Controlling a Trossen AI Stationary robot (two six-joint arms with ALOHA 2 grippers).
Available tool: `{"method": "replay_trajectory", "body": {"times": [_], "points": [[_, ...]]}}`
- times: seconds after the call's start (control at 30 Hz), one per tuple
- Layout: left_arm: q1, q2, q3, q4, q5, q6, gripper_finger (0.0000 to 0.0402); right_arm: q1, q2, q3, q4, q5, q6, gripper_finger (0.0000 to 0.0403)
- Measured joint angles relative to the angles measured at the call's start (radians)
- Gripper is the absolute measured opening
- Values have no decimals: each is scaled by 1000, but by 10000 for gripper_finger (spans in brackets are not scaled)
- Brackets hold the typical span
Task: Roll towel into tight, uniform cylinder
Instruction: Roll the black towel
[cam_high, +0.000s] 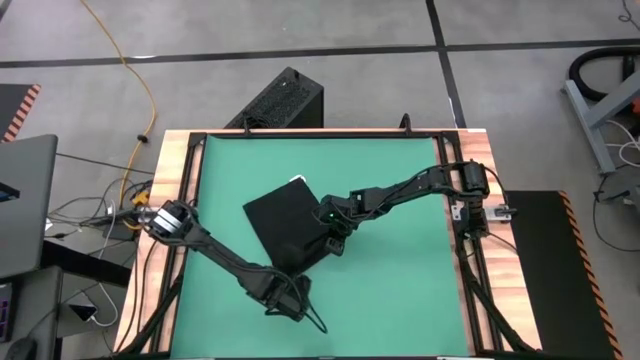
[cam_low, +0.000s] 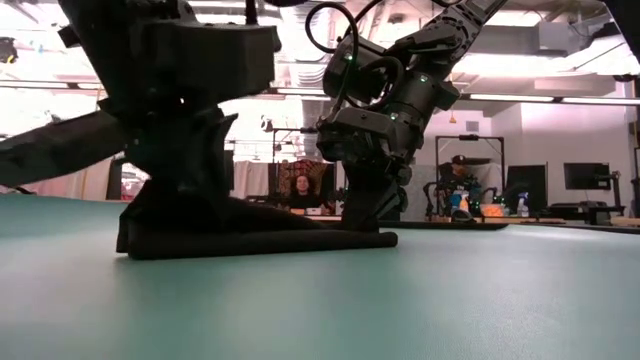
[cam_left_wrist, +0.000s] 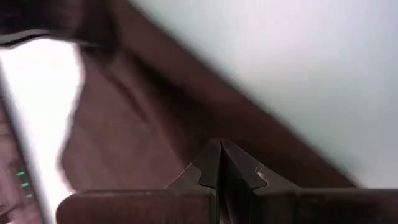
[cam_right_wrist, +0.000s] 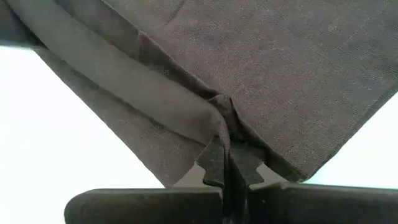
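The black towel (cam_high: 283, 222) lies on the green mat (cam_high: 400, 180), its small white tag (cam_high: 297, 180) at its far edge. My right gripper (cam_high: 332, 241) is shut on the towel's right edge; in the low view it stands at the towel's right end (cam_low: 368, 205). My left gripper (cam_high: 291, 283) is at the towel's near corner, fingers shut (cam_left_wrist: 221, 152). In the low view it is the large dark shape at the left (cam_low: 185, 150), where the towel (cam_low: 250, 232) rises off the mat. My right gripper pinches a puckered fold at the towel's edge (cam_right_wrist: 222, 111) between its two fingers, coming steeply from above. A rolled-over band of cloth (cam_right_wrist: 155, 102) runs off from the pinch, and the rest lies on the mat. My left gripper is shut at the towel's near corner (cam_left_wrist: 186, 134), slanting down from the near side. The cloth there (cam_low: 140, 212) stands raised off the mat. The fingers hide the place of contact.
A black ribbed box (cam_high: 283, 100) stands beyond the table's far edge. A black frame (cam_high: 170, 200) borders the mat. Bare mat lies to the right of the towel (cam_high: 400, 270). People sit in the room behind the table (cam_low: 298, 190).
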Motion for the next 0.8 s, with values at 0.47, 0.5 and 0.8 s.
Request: {"method": "replay_trajectory", "body": {"times": [0.47,0.5,0.8], "points": [[7,-21,-111,108,-36,-35,0,0,0,0,2,0,2,15],[8,-21,-125,126,-34,-44,0,0,0,0,2,0,3,15],[7,-23,-160,139,-16,-74,0,5,-10,0,30,14,-23,55]]}}
